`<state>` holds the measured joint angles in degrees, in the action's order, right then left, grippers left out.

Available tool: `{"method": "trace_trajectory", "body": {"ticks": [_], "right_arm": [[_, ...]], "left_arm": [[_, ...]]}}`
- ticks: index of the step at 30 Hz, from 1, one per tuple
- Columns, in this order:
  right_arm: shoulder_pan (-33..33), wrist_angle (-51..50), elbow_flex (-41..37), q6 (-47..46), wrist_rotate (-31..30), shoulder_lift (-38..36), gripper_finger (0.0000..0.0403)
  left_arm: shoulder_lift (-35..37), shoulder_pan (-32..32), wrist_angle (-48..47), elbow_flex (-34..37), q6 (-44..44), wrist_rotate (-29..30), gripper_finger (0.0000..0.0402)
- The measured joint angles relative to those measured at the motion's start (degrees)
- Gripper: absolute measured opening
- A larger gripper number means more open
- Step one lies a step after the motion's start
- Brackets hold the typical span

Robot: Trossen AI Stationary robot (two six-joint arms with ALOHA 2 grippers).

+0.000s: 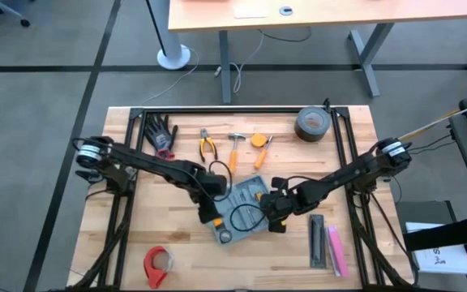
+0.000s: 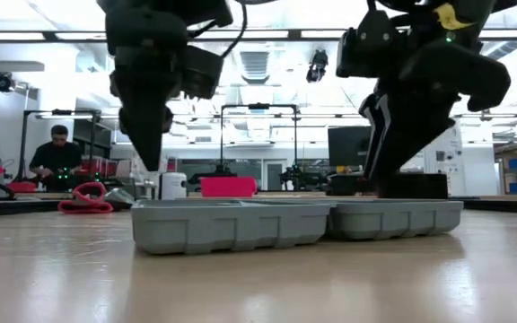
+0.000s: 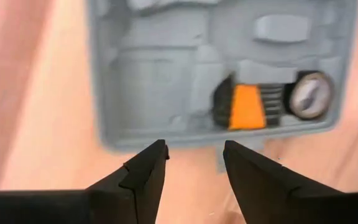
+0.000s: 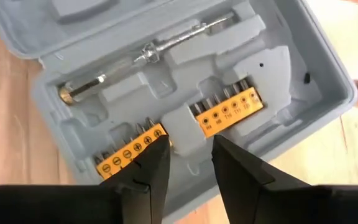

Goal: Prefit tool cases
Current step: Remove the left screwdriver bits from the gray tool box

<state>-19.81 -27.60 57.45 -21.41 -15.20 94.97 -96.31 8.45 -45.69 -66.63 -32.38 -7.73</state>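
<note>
The blue-grey tool case (image 1: pixel 237 209) lies opened flat on the wooden table, both grey trays facing up (image 2: pixel 294 220). One half holds a tape measure (image 3: pixel 309 94) and an orange-and-black tool (image 3: pixel 244 106). The other half holds a screwdriver (image 4: pixel 148 53) and two yellow bit holders (image 4: pixel 229 109). My left gripper (image 3: pixel 194 149) hangs open over the case's left edge, pointing steeply down, with nothing between its fingers. My right gripper (image 4: pixel 190 146) stands open just above the bit-holder half, also with nothing between its fingers.
Along the far side lie black gloves (image 1: pixel 161 134), pliers (image 1: pixel 208 146), a hammer (image 1: pixel 235 148), an orange tool (image 1: pixel 258 139) and a roll of grey tape (image 1: pixel 310 124). A red tape dispenser (image 1: pixel 157 264) sits near left. Black and pink bars (image 1: pixel 327 243) lie near right.
</note>
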Motion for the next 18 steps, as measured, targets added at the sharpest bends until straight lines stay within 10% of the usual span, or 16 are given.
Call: {"method": "trace_trajectory", "body": {"ticks": [18], "right_arm": [[-0.15,13.26,0.04,-11.48,11.45,1.15,0.0102]], "left_arm": [[0.35,4.81,-0.37,6.08,-5.11,1.2,0.0176]]}}
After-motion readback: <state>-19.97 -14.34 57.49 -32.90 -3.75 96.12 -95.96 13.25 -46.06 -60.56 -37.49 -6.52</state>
